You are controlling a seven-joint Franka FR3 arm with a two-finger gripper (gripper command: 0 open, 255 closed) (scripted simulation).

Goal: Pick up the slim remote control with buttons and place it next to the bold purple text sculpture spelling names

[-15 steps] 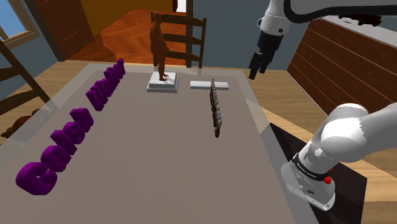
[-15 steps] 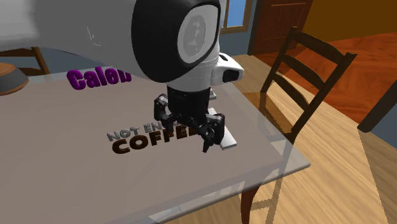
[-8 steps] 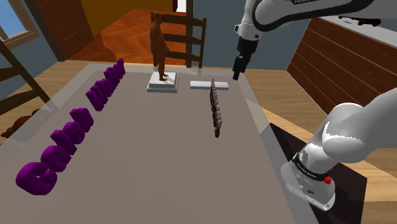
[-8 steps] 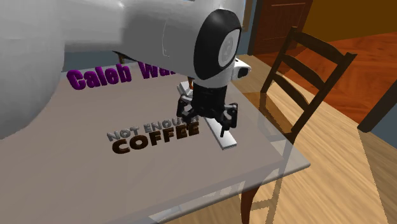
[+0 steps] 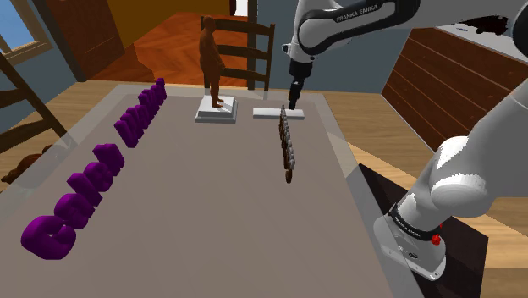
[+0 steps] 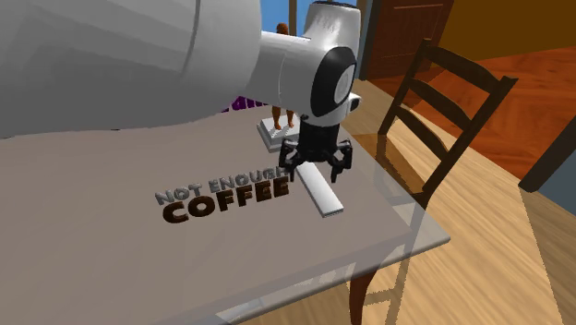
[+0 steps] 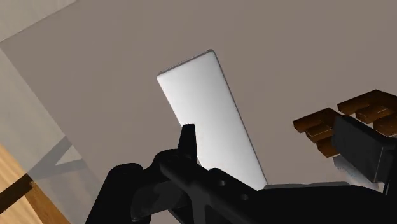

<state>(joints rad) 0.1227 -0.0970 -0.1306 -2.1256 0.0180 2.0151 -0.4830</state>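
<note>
The remote control (image 5: 277, 112) is a plain white flat slab lying near the table's far edge, beside the statue's base. It also lies in the second exterior view (image 6: 319, 193) and under the hand in the wrist view (image 7: 207, 108). My black gripper (image 5: 294, 99) hangs just above its end, open, touching nothing (image 6: 317, 166) (image 7: 267, 137). One fingertip (image 7: 188, 135) stands over the remote's long edge. The purple text sculpture (image 5: 93, 173) runs along the table side at the shoulder view's left; a sliver of it (image 6: 244, 102) peeks from behind the arm.
A brown figure on a white base (image 5: 215, 93) stands just beside the remote. Brown "NOT ENOUGH COFFEE" letters (image 6: 226, 198) (image 5: 288, 148) (image 7: 337, 124) stand close to the remote's other side. A wooden chair (image 6: 443, 111) sits past the table edge near the remote.
The arm swung toward the shoulder view's left and came down, from higher up to just over the remote. The fingers stayed open.
</note>
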